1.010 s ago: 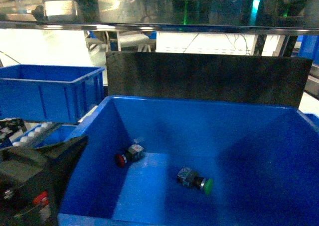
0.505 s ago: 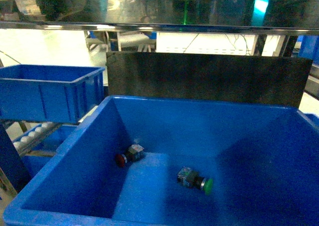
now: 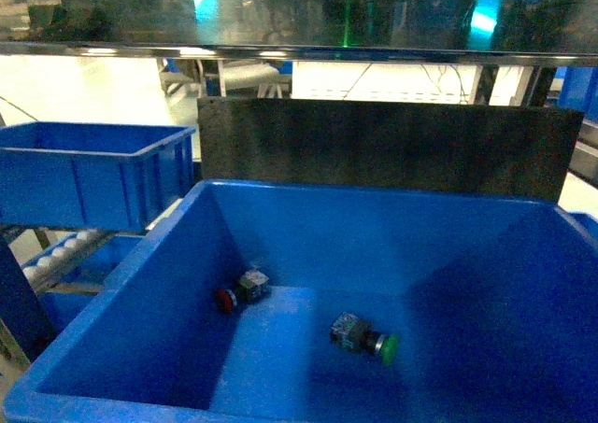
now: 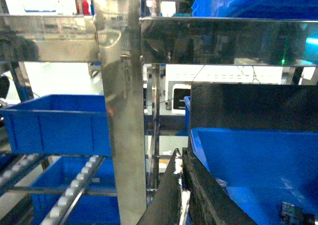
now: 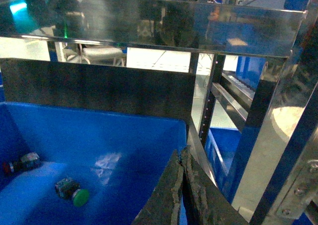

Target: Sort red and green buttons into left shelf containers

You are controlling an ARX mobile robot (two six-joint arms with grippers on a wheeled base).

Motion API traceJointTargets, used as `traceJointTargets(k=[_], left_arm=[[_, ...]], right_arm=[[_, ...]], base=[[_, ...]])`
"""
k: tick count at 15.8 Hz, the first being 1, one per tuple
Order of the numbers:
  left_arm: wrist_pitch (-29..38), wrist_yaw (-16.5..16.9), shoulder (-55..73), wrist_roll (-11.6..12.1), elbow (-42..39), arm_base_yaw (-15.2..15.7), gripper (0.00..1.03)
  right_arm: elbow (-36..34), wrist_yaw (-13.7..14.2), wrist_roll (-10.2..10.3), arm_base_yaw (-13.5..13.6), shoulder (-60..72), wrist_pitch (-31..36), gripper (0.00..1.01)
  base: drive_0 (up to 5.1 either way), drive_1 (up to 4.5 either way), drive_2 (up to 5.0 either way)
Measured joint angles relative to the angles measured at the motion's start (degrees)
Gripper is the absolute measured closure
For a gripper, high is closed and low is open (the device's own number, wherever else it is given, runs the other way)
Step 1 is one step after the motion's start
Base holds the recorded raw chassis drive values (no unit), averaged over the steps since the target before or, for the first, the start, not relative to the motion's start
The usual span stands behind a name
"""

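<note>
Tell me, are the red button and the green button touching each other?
Apart. The head view shows bare blue bin floor between the red button and the green button.

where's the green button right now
In the head view the green button lies on its side on the floor of the big blue bin, right of centre, with the red button to its upper left.

A dark grey backboard stands upright beneath a reflective steel shelf beam. To the left, a steel upright post rises beside white conveyor rollers, with a bright floor visible beyond.
</note>
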Motion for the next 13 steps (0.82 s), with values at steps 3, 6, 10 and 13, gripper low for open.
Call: traceJointTargets(k=[3, 6, 10, 13], left_arm=[[-3.4, -0.1, -2.8, 0.0, 0.0, 0.0, 1.01], [-6.0, -0.1, -5.4, 0.0, 0.0, 0.0, 1.01], [-11.8, -0.1, -10.0, 0.0, 0.1, 0.0, 1.01], [-18.0, -0.1, -16.2, 0.0, 0.0, 0.0, 1.01]], right_arm=[[0.0, 0.0, 0.0, 0.0, 0.0, -0.2, 0.99], [0.0, 0.0, 0.0, 0.0, 0.0, -0.2, 0.99], [0.0, 0.0, 0.0, 0.0, 0.0, -0.2, 0.99], [0.0, 0.0, 0.0, 0.0, 0.0, -0.3, 0.99]], base=[[0.0, 0.00, 0.0], [0.0, 0.00, 0.0], [0.0, 0.00, 0.0], [0.0, 0.00, 0.0]])
